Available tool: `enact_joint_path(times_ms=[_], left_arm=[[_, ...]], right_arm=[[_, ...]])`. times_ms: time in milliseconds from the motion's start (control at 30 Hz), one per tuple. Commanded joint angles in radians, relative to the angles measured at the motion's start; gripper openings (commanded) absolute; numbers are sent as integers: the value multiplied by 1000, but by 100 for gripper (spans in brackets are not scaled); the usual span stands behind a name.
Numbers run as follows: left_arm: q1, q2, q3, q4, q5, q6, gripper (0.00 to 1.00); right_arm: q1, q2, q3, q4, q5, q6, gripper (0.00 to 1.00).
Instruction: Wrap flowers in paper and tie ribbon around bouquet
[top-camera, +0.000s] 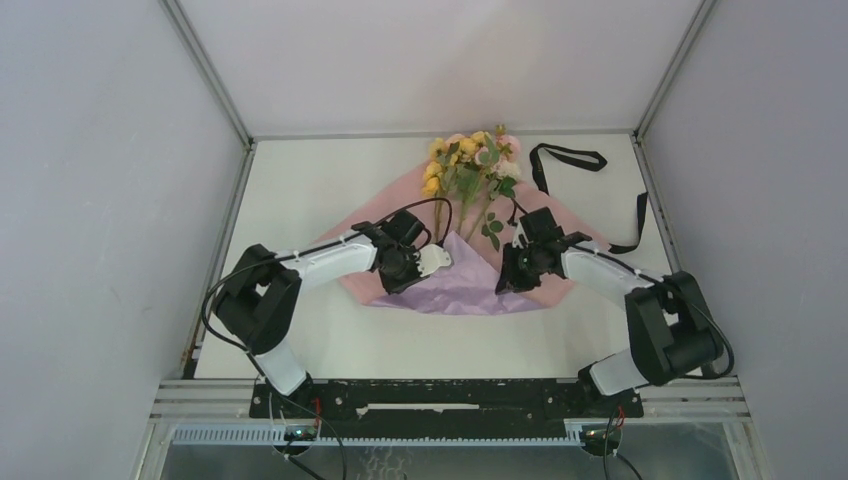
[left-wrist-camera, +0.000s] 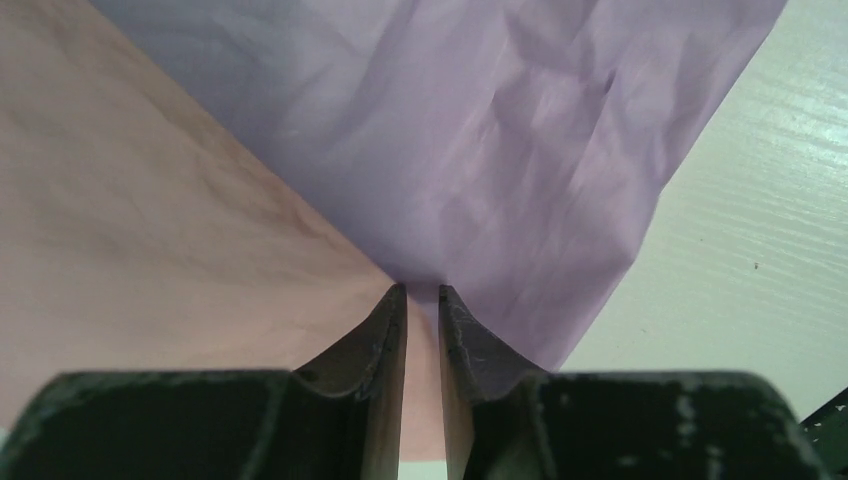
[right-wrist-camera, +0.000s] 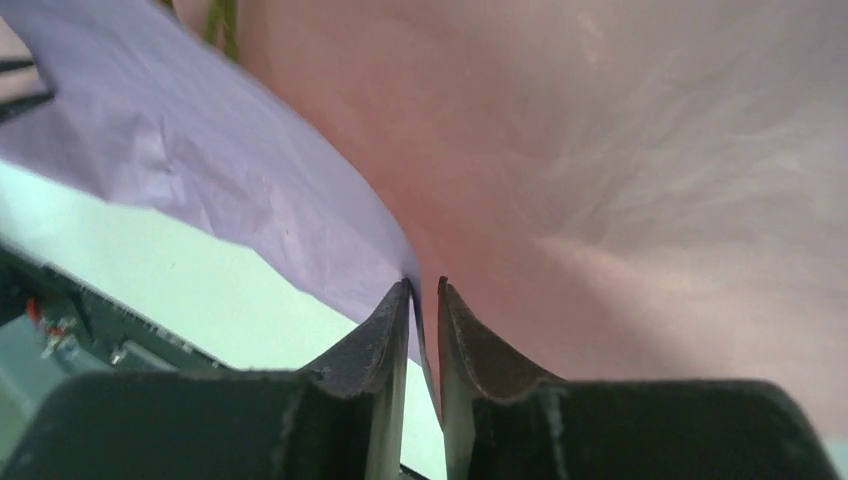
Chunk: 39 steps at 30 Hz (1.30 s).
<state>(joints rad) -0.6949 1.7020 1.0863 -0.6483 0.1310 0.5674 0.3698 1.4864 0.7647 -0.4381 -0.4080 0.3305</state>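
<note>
Lilac paper (top-camera: 460, 285) — left end effector (left-wrist-camera: 422, 290) pinches it; right end effector (right-wrist-camera: 425, 283) barely parted.

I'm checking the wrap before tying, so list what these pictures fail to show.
Top view: lower stems of the pink-and-yellow artificial flowers, covered by the folded lilac-and-pink paper sheet.
Top view: any print on the narrow black fabric ribbon, too small.

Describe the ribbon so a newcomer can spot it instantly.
On the white table, look at the far right corner, right of the flowers lying on the paper. The ribbon is the flat black band looped there, trailing back along the right edge. Unlike the round black cables, it lies loose on the tabletop.
</note>
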Motion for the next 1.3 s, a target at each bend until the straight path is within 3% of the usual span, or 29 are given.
enact_joint_path(times_ms=[0, 67, 233, 433, 567, 733, 933, 1133, 1267], left_arm=[[5, -12, -41, 21, 2, -4, 22], [5, -17, -48, 27, 10, -11, 22], [4, -19, -50, 30, 26, -19, 22], [4, -26, -49, 28, 33, -29, 22], [5, -56, -27, 7, -8, -23, 22], [11, -175, 64, -103, -51, -16, 24], [-63, -299, 101, -192, 121, 13, 27], [-150, -185, 101, -82, 109, -43, 25], [-153, -75, 100, -11, -3, -27, 24]], right_arm=[[74, -131, 142, -208, 352, -51, 24], [142, -163, 184, -249, 475, -33, 24], [219, -171, 187, -206, 394, 47, 23], [151, -120, 178, -178, 357, 61, 29], [94, -111, 127, -109, 298, 43, 17], [72, -82, 74, -34, 233, 31, 16], [62, -39, 65, 6, 197, 29, 17], [54, -31, 50, 28, 175, 42, 18], [45, -41, 50, 7, 190, 39, 20]])
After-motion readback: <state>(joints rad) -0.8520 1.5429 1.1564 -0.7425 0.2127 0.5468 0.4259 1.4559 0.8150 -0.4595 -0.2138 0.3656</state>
